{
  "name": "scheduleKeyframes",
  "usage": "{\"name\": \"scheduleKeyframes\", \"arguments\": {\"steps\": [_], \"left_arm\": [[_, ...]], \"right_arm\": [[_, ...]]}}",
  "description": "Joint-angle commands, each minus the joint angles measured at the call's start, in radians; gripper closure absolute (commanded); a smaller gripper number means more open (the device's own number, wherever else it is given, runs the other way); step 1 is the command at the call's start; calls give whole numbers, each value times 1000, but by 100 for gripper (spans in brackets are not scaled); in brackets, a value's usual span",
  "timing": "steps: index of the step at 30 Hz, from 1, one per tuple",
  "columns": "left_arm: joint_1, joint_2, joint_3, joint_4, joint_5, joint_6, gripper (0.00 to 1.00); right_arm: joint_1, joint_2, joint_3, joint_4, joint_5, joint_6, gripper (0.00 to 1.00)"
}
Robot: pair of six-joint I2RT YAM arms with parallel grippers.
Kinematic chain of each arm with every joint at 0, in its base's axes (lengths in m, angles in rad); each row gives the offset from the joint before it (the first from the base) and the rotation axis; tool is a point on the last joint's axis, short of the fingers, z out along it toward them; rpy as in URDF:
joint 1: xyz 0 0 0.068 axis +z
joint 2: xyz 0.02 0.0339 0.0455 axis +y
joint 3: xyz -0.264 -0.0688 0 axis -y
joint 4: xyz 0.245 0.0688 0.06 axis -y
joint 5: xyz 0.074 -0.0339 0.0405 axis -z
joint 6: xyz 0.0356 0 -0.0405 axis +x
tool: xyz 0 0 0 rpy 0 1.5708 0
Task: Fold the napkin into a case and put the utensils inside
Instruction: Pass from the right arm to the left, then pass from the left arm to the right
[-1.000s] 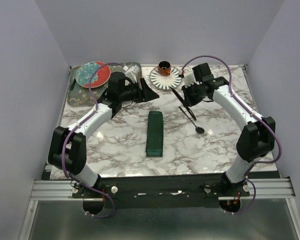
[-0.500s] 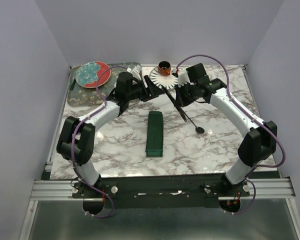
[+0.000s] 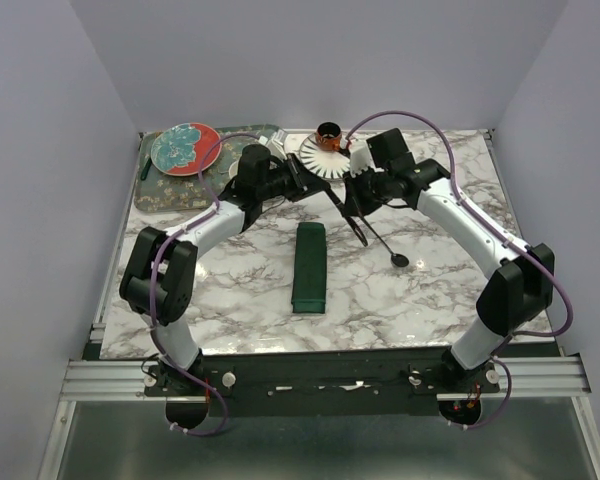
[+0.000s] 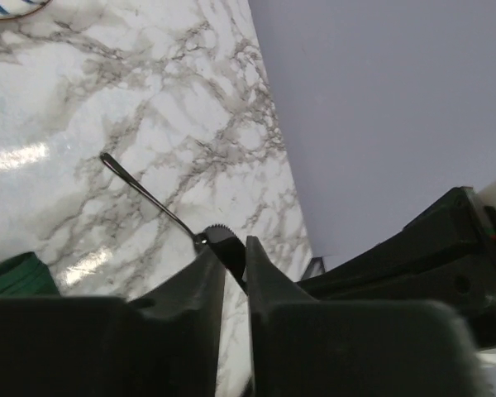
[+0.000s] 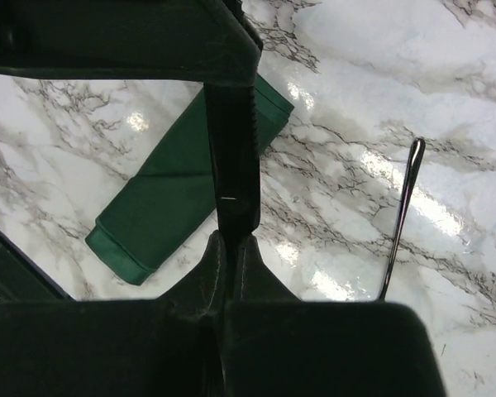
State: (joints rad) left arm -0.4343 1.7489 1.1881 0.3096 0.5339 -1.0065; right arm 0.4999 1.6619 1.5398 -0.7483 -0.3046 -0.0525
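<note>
the right gripper [image 3: 358,196] hangs over the middle of the table's [image 3: 230,275] far half, its fingers [image 5: 252,269] pressed together on the black knife [image 3: 349,216], which it holds clear of the marble; the blade slants from near the far edge down toward the table's middle

the left gripper [image 3: 302,186] reaches in from the left and meets the knife's far end just in front of the white striped plate [image 3: 325,161]; in the left wrist view its fingers [image 4: 202,285] stand close, with only a narrow slit between them, and the knife's serrated tip sits at the mouth of that slit; whether the pads truly pinch the blade cannot be told

the case [image 3: 309,266], a long narrow dark green fold of cloth, lies flat at the middle of the table, its long sides running from the near edge toward the far edge, apart from both grippers and from the knife

a black spoon [image 3: 388,246] lies on the marble just right of the case, handle toward the far edge, bowl toward the near right

the white striped plate sits at the middle of the far edge with a small orange and black cup [image 3: 329,134] on it

at the far left corner a patterned tray [image 3: 155,192] carries a red and teal plate [image 3: 185,148]
</note>
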Motion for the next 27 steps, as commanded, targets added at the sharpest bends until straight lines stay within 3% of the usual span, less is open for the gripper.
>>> {"name": "scheduleKeyframes", "arguments": {"steps": [1,2,5,8,11,13,17,25,27], "left_arm": [[-4,23,25,126,60,-41,100],[-1,21,24,143,98,-46,100],[26,12,27,187,188,-61,100],[46,-9,24,244,270,-64,100],[69,-19,-16,379,366,-185,100],[77,-11,-31,569,428,-257,100],[78,-14,-42,724,472,-334,100],[78,-19,-47,832,471,-386,100],[78,-23,-47,835,469,-386,100]], "right_arm": [[16,-50,17,49,-120,8,99],[17,-50,17,52,-143,14,94],[-29,-53,31,26,-285,17,52],[-106,-82,16,17,-437,-1,25],[-149,-111,-30,10,-577,-49,22],[-149,-128,-61,-14,-673,-116,21],[-149,-128,-87,-8,-827,-101,22],[-133,-94,-129,35,-912,-34,40],[-132,-96,-139,43,-915,-23,50]]}}
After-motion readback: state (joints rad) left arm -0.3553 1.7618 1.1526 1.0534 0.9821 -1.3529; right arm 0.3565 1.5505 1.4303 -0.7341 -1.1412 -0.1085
